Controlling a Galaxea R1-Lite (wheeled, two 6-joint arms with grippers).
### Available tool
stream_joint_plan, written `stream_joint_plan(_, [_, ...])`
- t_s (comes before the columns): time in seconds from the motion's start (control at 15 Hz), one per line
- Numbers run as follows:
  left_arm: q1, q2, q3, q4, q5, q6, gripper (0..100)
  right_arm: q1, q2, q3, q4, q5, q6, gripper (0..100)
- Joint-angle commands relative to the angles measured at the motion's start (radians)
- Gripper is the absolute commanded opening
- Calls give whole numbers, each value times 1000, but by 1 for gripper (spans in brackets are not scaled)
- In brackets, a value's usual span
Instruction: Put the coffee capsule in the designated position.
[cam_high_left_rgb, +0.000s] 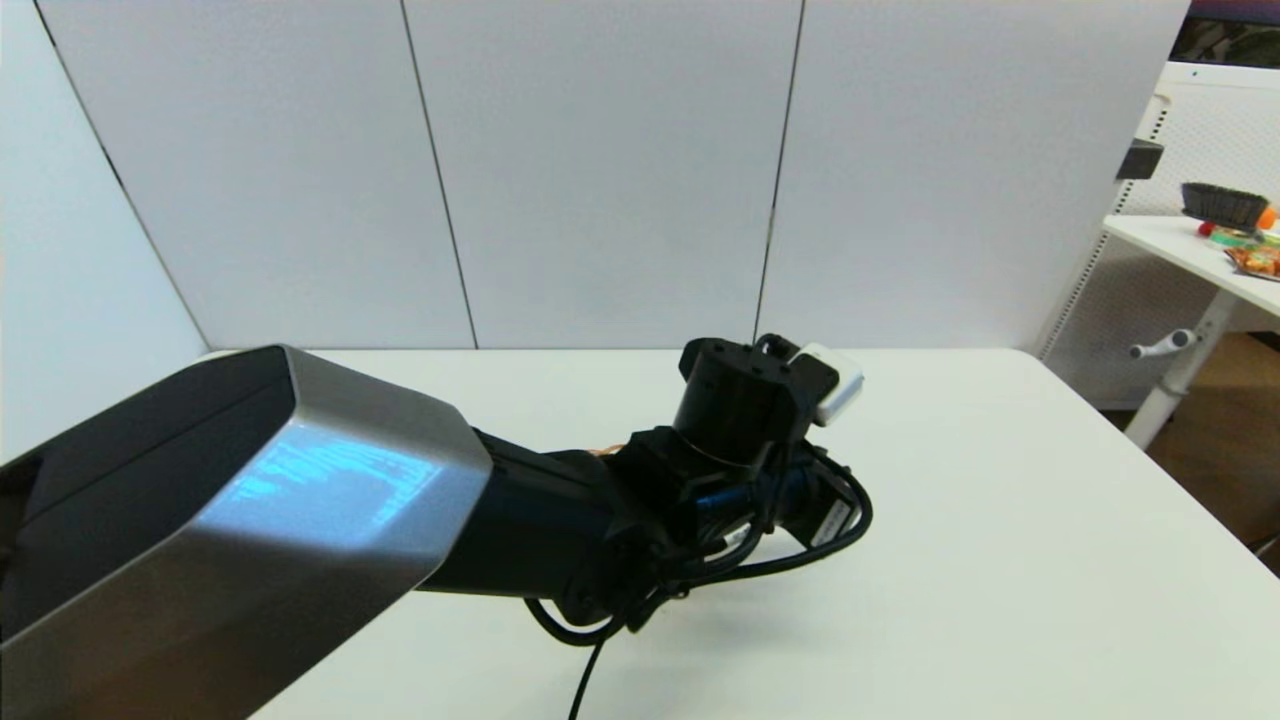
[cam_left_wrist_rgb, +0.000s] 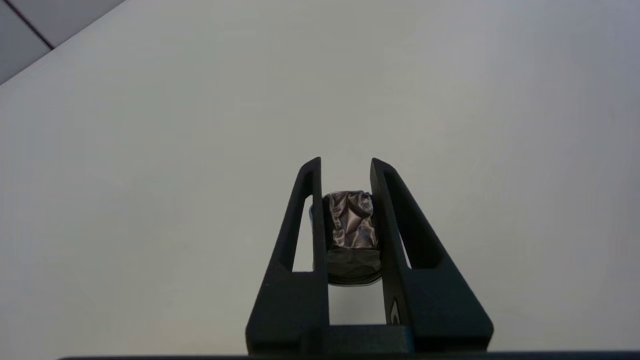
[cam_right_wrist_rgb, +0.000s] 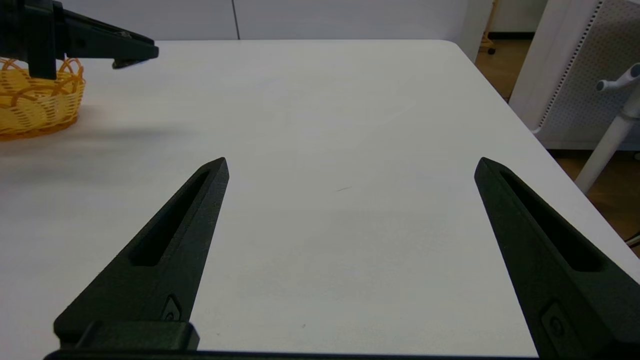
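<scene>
Capsule first: the coffee capsule (cam_left_wrist_rgb: 352, 235) sits pinched between the left hand (cam_left_wrist_rgb: 346, 172) fingers, held above the white bench (cam_left_wrist_rgb: 150, 150), near the yellow wicker basket (cam_right_wrist_rgb: 35, 102). The right hand (cam_right_wrist_rgb: 350, 167) hangs wide open and empty toward the bench's right edge.

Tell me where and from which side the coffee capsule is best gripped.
Grip the coffee capsule across its sloping side walls, about mid-body, coming from behind its length, as the left gripper does now: its two fingers flank the dark cone on opposite sides. The crinkled foil looks soft, so squeeze lightly. The right gripper hangs open over the table.
</scene>
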Motion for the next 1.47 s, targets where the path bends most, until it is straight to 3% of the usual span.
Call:
stream_joint_plan(0.07, [49,-20,-26,39,15,45,0,1,1,17,-1,0,0,100])
stream_joint_plan(0.67, [94,14,-30,39,16,39,0,1,1,17,-1,0,0,100])
stream_joint_plan(0.73, [101,14,-29,40,15,45,100,1,1,17,-1,0,0,100])
stream_joint_plan(1.13, [106,-11,-20,71,13,44,100,1,1,17,-1,0,0,100])
stream_joint_plan(1.47, [74,-328,57,284,18,47,100,-1,1,17,-1,0,0,100])
